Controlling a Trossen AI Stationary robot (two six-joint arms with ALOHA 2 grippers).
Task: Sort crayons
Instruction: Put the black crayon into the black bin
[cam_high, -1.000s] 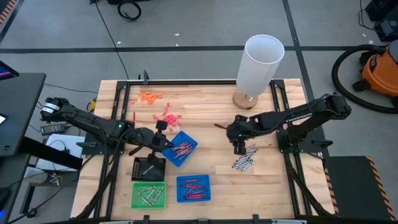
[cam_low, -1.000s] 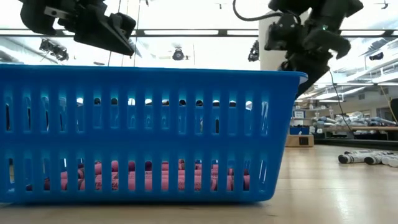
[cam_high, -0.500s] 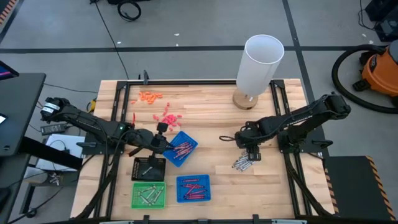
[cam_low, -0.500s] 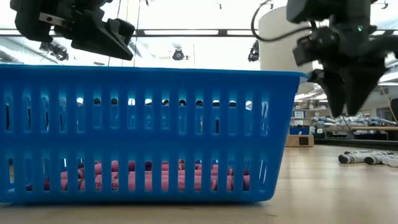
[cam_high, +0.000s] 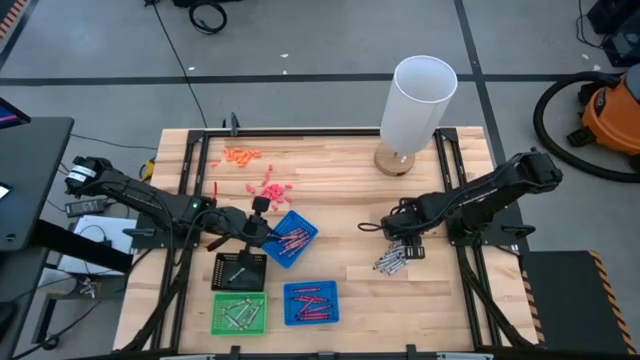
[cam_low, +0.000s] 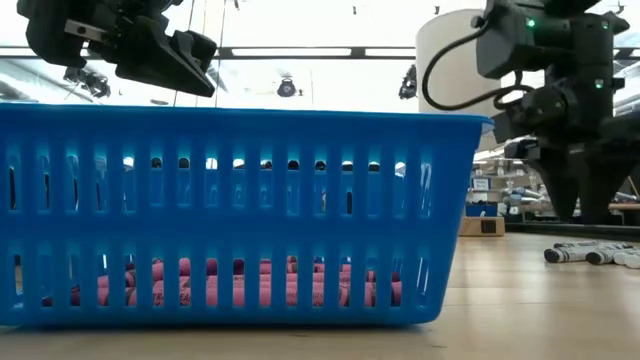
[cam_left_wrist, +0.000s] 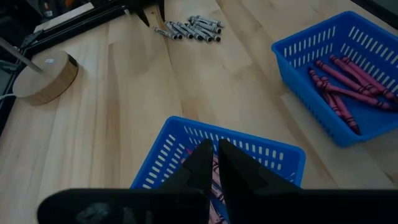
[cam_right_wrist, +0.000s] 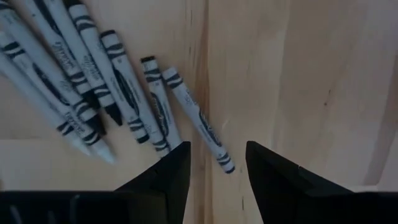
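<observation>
Right gripper (cam_right_wrist: 214, 163): hanging low over the grey crayons (cam_high: 393, 258) lying loose on the table (cam_high: 330, 190), fingers parted, gripping nothing.
Left gripper (cam_left_wrist: 210, 163): hovering above a blue basket (cam_left_wrist: 261, 148) of red crayons (cam_left_wrist: 213, 186), fingers pressed together, seemingly empty.

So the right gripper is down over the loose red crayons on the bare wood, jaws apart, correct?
Not quite: the crayons under the right gripper are grey-silver, not red, as the right wrist view shows. The rest holds: they lie loose on the bare wood of the table, and the jaws are apart.
</observation>
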